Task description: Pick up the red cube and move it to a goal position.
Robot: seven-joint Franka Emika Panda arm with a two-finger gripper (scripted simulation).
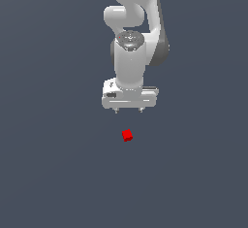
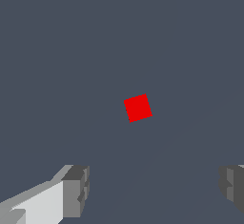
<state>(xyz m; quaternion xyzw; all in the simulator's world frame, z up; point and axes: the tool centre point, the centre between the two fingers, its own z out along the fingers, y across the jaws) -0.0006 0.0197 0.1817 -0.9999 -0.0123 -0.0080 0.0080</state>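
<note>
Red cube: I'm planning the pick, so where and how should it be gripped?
Grip the red cube across two opposite flat sides, coming straight down. It lies turned relative to the open tool, so probably rotate the wrist first to square the fingers.

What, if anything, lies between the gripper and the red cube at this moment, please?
Nothing: only bare dark grey floor separates the open gripper from the red cube. Both the exterior view and the wrist view show that stretch bare.

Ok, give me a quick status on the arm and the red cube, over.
Tool open, empty, clear of the cube. Red cube on the grey surface, untouched, not between the fingers. Nothing in the way.
</note>
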